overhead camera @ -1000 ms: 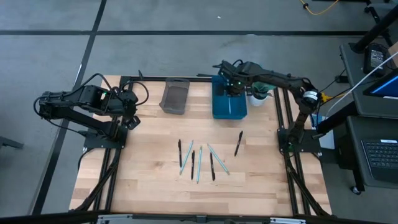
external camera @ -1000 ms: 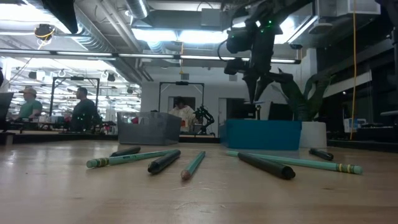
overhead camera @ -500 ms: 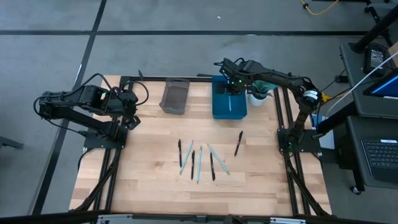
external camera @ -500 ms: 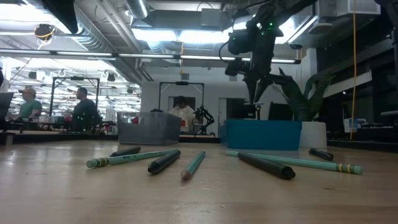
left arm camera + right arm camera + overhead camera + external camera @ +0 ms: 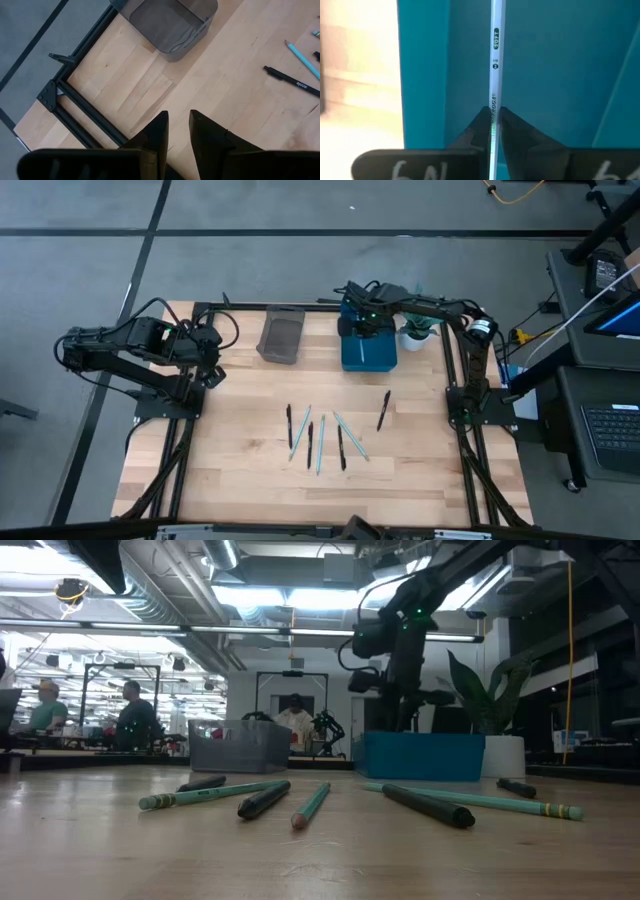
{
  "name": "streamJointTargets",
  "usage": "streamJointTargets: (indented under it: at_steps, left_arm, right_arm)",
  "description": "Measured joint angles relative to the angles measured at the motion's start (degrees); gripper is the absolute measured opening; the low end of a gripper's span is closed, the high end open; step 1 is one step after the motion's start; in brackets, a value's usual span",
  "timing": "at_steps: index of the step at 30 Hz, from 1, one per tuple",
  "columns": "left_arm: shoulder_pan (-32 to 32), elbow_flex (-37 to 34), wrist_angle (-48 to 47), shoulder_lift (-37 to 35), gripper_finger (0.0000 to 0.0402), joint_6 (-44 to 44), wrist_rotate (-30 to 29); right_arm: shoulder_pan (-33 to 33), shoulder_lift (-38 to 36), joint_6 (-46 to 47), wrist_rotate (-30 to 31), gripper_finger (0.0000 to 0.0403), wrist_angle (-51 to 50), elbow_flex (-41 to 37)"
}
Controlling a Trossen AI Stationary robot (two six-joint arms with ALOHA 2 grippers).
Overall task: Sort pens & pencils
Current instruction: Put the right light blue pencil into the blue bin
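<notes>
Since a second ago the right arm has swung across the blue bin [image 5: 368, 345] toward its 9 o'clock side and dropped lower, so in the low view it now reaches down behind the bin's front wall. The right gripper [image 5: 493, 131] is pinched on a pale pencil [image 5: 494, 55], which runs straight out from between the fingers over the bin's blue inside; whether the tip touches the floor of the bin is hard to judge. A grey bin [image 5: 282, 335] sits at 9 o'clock of the blue one, near it. On the table [image 5: 240, 470], at 6 o'clock of both bins and well apart from them, lie the remaining pens and pencils [image 5: 322, 442] in a loose row, with one black pen [image 5: 384, 410] off at their 2 o'clock. The left gripper [image 5: 176, 131] waits at the table's 9 o'clock edge, fingers narrowly apart with nothing between them.
</notes>
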Motion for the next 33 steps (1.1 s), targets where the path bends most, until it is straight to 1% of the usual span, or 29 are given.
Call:
streamJointTargets:
  at_steps: [9, 15, 20, 27, 33]
  left_arm:
    - [0.0, 0.0, -0.02, 0.0, 0.0073, 0.07, 0.0]
    - [0.0, 0.0, -0.02, 0.0, 0.0073, 0.09, 0.0]
    - [-0.01, 0.0, -0.02, 0.0, 0.0073, 0.13, 0.0]
    - [0.0, 0.0, -0.02, 0.0, 0.0073, 0.17, -0.02]
    - [-0.01, 0.0, -0.02, 0.0, 0.0073, 1.58, 0.0]
  right_arm:
    - [-0.04, 0.01, -1.54, 1.23, 0.0036, 1.47, 0.0]
    - [-0.29, 0.01, -1.29, -0.27, 0.0039, 2.57, 0.24]
    - [-0.78, 0.01, -0.35, -3.55, 0.0058, 2.58, 0.26]
    - [-0.81, 0.01, 0.01, -3.11, 0.0091, 2.56, 0.26]
    - [-0.79, -0.45, 0.06, -2.72, 0.0096, 2.7, 0.26]
